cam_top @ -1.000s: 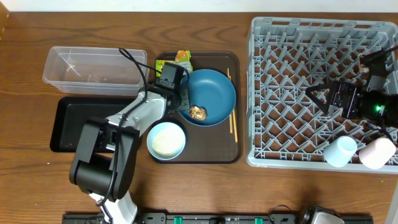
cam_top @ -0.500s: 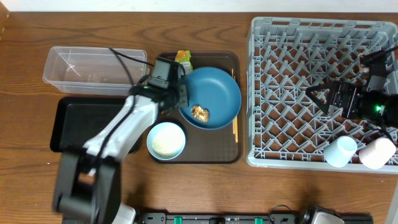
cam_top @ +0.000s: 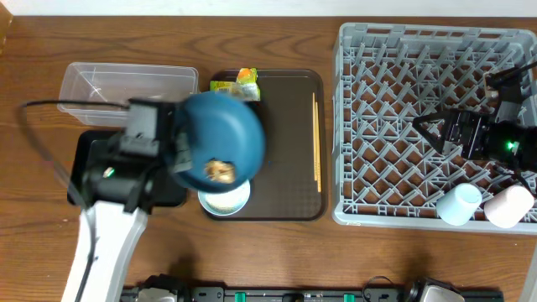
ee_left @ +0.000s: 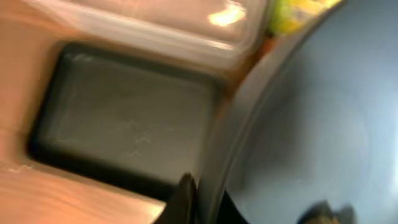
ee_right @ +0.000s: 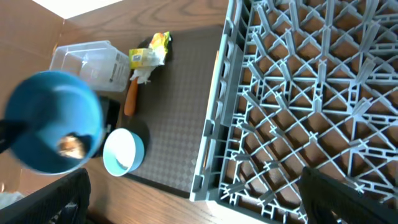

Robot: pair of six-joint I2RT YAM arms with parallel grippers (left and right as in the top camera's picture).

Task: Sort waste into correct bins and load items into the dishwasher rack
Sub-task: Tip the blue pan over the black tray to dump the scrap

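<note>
Chopsticks [cam_top: 315, 143] lie straight along the serving tray's [cam_top: 289, 180] edge beside the rack [cam_top: 403, 50].

Your left arm [cam_top: 101, 243] reaches in from the near side. The left end effector [cam_top: 174, 144] points right, clamped shut on the rim of the blue bowl [cam_top: 222, 138]. Your right arm [cam_top: 503, 138] comes in from the right. The right end effector [cam_top: 425, 134] points left, jaws spread wide, holding nothing.

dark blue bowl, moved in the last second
Yes. The dark blue bowl has gone left, from the middle of the brown serving tray to its left edge, over the small white bowl.
</note>
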